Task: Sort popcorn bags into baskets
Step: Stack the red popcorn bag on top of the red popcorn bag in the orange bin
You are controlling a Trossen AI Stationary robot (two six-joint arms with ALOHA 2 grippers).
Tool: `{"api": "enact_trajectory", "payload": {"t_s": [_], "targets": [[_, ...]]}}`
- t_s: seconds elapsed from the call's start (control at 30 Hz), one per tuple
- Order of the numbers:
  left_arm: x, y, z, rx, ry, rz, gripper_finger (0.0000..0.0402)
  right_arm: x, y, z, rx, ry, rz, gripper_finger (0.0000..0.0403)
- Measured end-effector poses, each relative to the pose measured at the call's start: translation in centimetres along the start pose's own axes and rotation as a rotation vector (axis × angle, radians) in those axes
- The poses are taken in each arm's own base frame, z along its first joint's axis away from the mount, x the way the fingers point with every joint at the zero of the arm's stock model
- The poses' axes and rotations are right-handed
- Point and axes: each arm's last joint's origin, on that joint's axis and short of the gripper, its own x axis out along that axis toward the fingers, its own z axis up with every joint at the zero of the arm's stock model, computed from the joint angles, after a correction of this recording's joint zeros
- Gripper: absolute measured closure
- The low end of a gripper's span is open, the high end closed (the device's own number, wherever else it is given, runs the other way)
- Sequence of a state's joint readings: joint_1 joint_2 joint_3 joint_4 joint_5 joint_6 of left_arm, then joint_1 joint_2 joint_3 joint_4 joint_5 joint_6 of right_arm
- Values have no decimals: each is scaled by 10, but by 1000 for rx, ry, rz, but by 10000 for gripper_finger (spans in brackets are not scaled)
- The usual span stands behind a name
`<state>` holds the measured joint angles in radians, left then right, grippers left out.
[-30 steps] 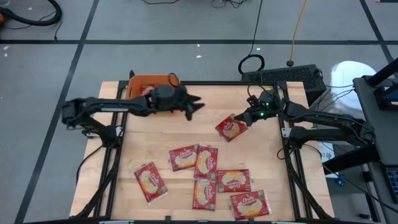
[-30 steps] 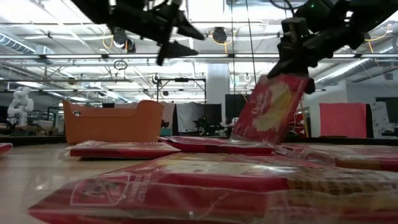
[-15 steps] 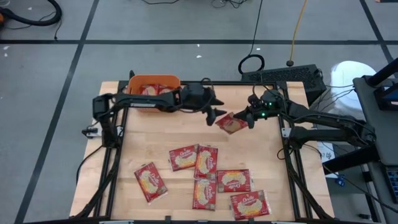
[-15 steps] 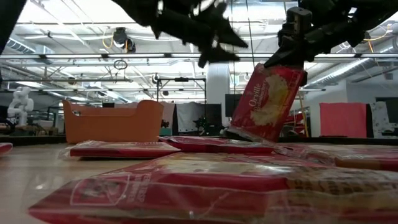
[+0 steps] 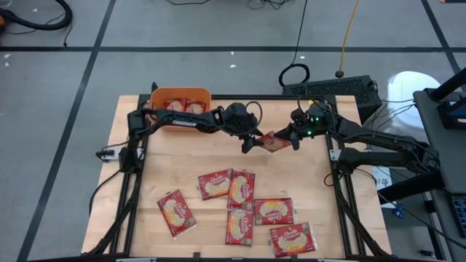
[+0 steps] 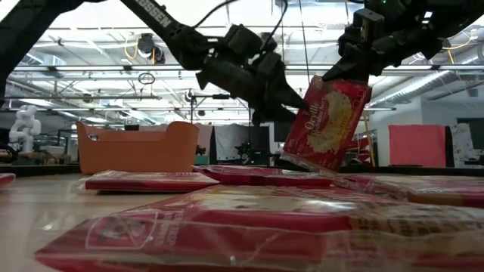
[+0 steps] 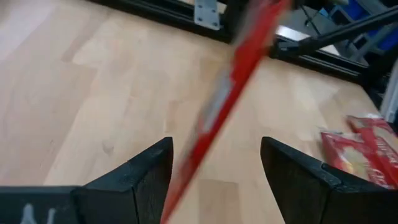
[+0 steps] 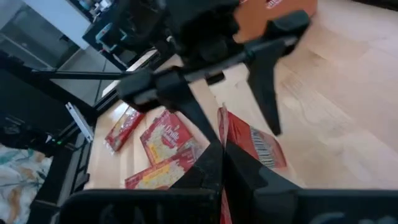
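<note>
My right gripper (image 5: pixel 290 138) is shut on one red popcorn bag (image 5: pixel 273 140) above the table's far middle. My left gripper (image 5: pixel 253 140) is open, and its fingers stand on either side of that bag's free end. The left wrist view shows the bag (image 7: pixel 239 74) edge-on between the fingers. The orange basket (image 5: pixel 180 90) stands at the far left with packets inside. Several more bags (image 5: pixel 240 200) lie flat on the near half of the table. My right gripper pinches the bag's upper edge (image 6: pixel 355 81) between its two fingers, coming from above at a slant from the table's right. The bag hangs tilted below the fingers, lifted clear of the table. My left gripper: I cannot tell whether its fingers (image 7: pixel 149 177) touch the bag.
A black frame rail (image 5: pixel 331 156) runs along the table's right side, and another along the left. Bare wood (image 5: pixel 175 156) lies between the basket and the flat bags. A keyboard (image 5: pixel 342 89) sits beyond the far right corner.
My left gripper has swung from beside the basket toward the table's right and come down to the held bag, staying open. My right gripper has raised the bag a little and tipped it more upright, so it shows narrower from above.
</note>
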<state>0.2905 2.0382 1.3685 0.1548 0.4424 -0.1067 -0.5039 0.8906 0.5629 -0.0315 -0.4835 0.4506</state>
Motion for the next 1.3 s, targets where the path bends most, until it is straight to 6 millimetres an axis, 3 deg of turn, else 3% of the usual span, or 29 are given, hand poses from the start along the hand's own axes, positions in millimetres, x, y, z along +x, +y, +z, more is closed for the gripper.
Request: {"api": "enact_trajectory", "payload": {"t_s": [0.13,0.23,0.67,0.97,1.3], "targets": [[8,0,-2,22,-34,22,162,-1,0,1,-18,-2,14,403],[11,-4,-4,57,-28,11,189,-1,-1,1,-16,-4,9,403],[14,-7,-7,68,-16,-3,379,2,-6,2,-13,-7,-36,403],[-4,-7,11,52,-63,11,360,-8,-2,12,24,-178,-129,358],[-61,-11,42,-26,-47,62,381,-33,4,25,2,-410,-234,269]]}}
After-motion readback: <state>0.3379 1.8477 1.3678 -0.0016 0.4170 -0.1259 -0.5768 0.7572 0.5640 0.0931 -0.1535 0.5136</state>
